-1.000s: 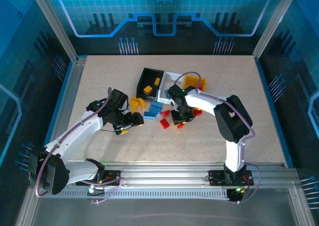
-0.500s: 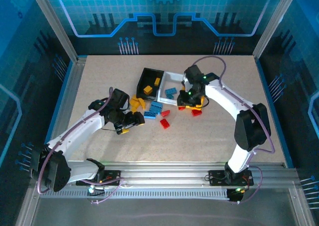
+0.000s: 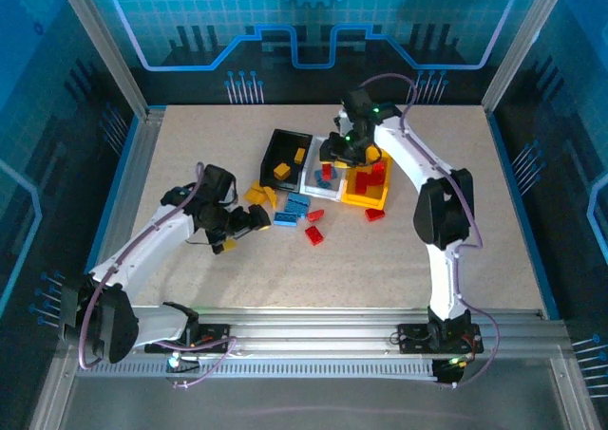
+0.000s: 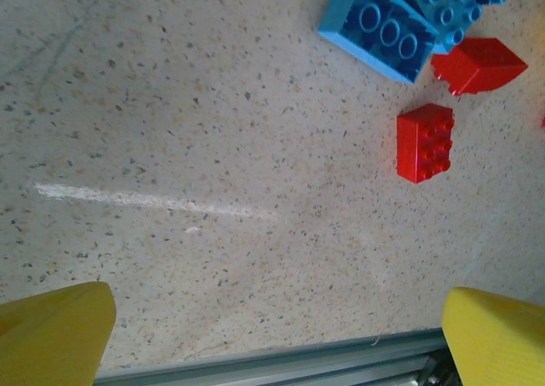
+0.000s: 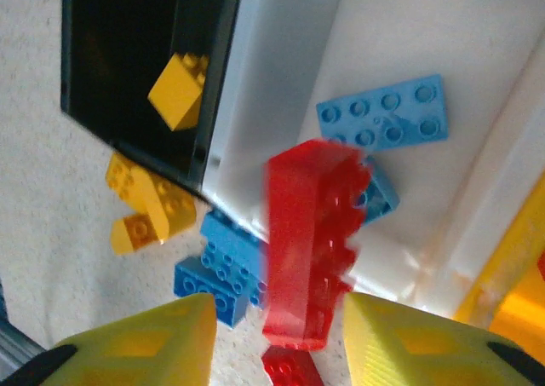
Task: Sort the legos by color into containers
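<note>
- Left gripper (image 4: 272,339): my jaws stand wide apart; the yellow fingertips (image 4: 53,333) sit in the bottom corners of the left wrist view; between them is only bare table (image 4: 213,233); nothing gripped.
- Left gripper, position: low over the table, well apart from the bins; ahead of it lie blue bricks (image 4: 383,32), a red sloped piece (image 4: 477,62) touching them, and a square red brick (image 4: 424,143) near by, lying on its own.
- Right gripper (image 5: 277,339): my jaws are parted; a long red brick (image 5: 311,233) shows between and beyond the fingers, blurred; a clear gap on its left side; whether its right side brushes the pad I cannot tell; it is not clamped.
- Long red brick, position: seen against the near wall and floor of the white bin (image 5: 289,54), the middle one of the row.
- Black bin (image 5: 128,45): a yellow brick (image 5: 180,89) lies inside.
- White bin: a blue plate (image 5: 383,113) lies flat on the floor; a second blue piece is partly hidden behind the long red brick.
- Yellow bin (image 3: 364,202): red bricks (image 3: 372,176) lie inside.
- Loose on the table: yellow-orange bricks (image 5: 145,203) just outside the black bin; a lone red brick (image 3: 374,214) just beside the yellow bin's near side.
</note>
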Robot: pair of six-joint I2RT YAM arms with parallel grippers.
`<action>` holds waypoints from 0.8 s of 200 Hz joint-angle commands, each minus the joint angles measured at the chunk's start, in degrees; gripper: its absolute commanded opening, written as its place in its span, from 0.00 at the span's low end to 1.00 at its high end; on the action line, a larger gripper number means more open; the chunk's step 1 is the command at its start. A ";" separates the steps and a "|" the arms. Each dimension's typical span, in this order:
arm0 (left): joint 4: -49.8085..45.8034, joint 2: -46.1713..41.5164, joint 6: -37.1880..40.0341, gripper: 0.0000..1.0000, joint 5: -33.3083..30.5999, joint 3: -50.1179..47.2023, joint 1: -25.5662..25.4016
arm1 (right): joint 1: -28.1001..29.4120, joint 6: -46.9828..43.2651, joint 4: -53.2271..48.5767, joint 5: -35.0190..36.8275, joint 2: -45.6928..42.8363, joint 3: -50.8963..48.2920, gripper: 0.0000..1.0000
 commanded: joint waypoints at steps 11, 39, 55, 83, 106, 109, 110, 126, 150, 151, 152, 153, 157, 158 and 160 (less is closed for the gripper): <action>-1.77 0.43 1.55 0.99 1.34 1.06 1.48 | -1.49 -0.16 -5.52 -0.47 1.44 7.17 0.55; -2.31 1.81 2.85 0.99 0.79 1.89 1.83 | -1.24 0.03 -3.97 0.33 -3.96 1.10 0.58; -2.48 2.84 3.34 0.99 0.41 2.42 1.84 | -0.68 0.29 0.37 1.63 -9.97 -8.25 0.59; -1.39 4.77 3.69 0.99 1.31 3.32 2.02 | -0.20 -2.80 1.16 3.00 -10.18 -11.11 0.57; -0.54 6.75 3.40 0.99 2.56 4.14 2.10 | 1.70 -10.68 -6.54 9.71 -0.40 2.52 0.56; -0.41 6.90 3.30 0.99 2.78 4.14 2.10 | 2.05 -11.93 -7.65 11.23 0.88 4.57 0.56; -0.35 6.93 3.24 0.99 2.89 4.14 2.10 | 2.21 -12.28 -8.09 11.66 1.35 5.17 0.56; 0.15 7.22 2.92 0.99 3.45 4.11 2.11 | 3.79 -18.60 -12.02 17.10 7.38 14.25 0.57; -0.76 7.20 3.68 0.99 3.74 3.96 2.14 | 4.27 -26.06 -9.33 20.95 11.28 16.92 0.60; -0.83 7.21 3.74 0.99 3.73 3.96 2.16 | 4.24 -26.33 -9.19 20.95 11.38 16.97 0.60; -0.87 7.22 3.77 0.99 3.72 3.92 2.18 | 4.23 -26.52 -9.08 20.95 11.43 16.95 0.60; -0.93 7.22 3.83 0.99 3.76 3.94 2.18 | 4.22 -26.52 -8.98 20.91 11.58 17.00 0.60; -1.08 7.23 4.01 0.99 3.82 3.92 2.19 | 4.09 -27.79 -8.54 20.91 11.79 17.00 0.60; -1.21 7.23 4.04 0.99 3.81 3.90 2.19 | 4.06 -28.08 -8.44 20.94 11.94 17.01 0.60; -1.35 7.27 4.12 0.99 3.85 3.88 2.19 | 4.04 -28.60 -8.20 20.88 12.05 17.00 0.60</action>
